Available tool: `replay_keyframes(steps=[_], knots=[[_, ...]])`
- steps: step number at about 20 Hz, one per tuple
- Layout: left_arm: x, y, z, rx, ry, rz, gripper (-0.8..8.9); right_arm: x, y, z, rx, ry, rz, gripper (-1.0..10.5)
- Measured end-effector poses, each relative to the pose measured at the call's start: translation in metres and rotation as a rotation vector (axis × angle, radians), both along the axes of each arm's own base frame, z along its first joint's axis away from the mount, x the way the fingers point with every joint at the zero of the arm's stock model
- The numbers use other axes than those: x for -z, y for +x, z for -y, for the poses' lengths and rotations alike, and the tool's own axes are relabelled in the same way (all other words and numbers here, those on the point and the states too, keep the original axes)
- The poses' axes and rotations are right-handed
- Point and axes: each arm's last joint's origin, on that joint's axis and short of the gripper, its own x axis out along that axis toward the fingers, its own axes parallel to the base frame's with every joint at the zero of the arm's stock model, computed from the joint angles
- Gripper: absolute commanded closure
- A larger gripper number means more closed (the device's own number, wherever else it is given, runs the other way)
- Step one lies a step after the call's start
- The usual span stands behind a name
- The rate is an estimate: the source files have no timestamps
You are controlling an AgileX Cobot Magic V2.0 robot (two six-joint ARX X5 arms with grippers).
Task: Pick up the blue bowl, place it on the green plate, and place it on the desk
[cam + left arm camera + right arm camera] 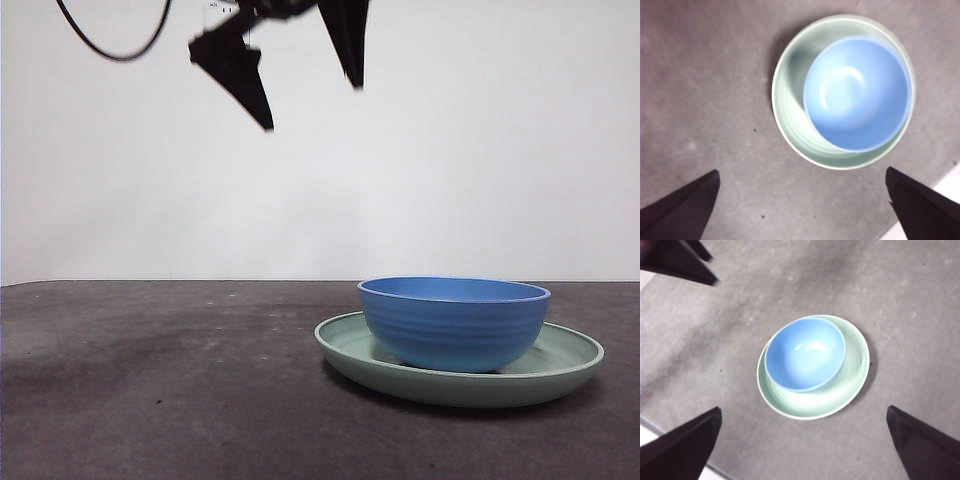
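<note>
The green plate lies lower right on the surface, carrying the blue bowl off-centre. Both look rigid, glossy, slippery; the rim is the place to pinch. Left hand, upper frame, and right hand are released, empty.

glossy blue bowl upright and empty, sitting inside pale green plate, off-centre toward one rim, plate flat on dark grey desk
</note>
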Motion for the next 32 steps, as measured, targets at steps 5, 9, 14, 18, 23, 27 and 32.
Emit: replay_keyframes(steps=[5, 9, 14, 18, 23, 27, 32], knots=[[-0.059, -0.045, -0.035, 0.010, -0.103, 0.139, 2.82, -0.001, 0.001, 0.000, 0.000, -0.001, 0.018, 4.0], [-0.060, -0.086, -0.068, 0.036, -0.089, 0.140, 2.83, -0.001, 0.001, 0.000, 0.001, 0.000, 0.018, 4.0], [-0.026, -0.138, -0.109, 0.093, -0.033, 0.109, 2.82, -0.001, 0.002, 0.000, 0.026, 0.031, -0.008, 4.0], [-0.009, -0.176, -0.137, 0.128, -0.173, 0.221, 2.82, 0.001, 0.004, 0.000, 0.051, 0.061, -0.059, 4.0], [0.026, -0.209, -0.162, 0.143, -0.237, 0.256, 2.82, 0.010, 0.017, 0.000, 0.058, 0.075, -0.206, 4.0], [0.021, -0.221, -0.171, 0.144, -0.281, 0.320, 2.82, 0.023, 0.042, 0.001, 0.045, 0.091, -0.362, 4.3], [0.019, -0.225, -0.174, 0.145, -0.292, 0.337, 2.82, 0.054, 0.093, 0.001, 0.020, 0.045, -0.554, 4.6]])
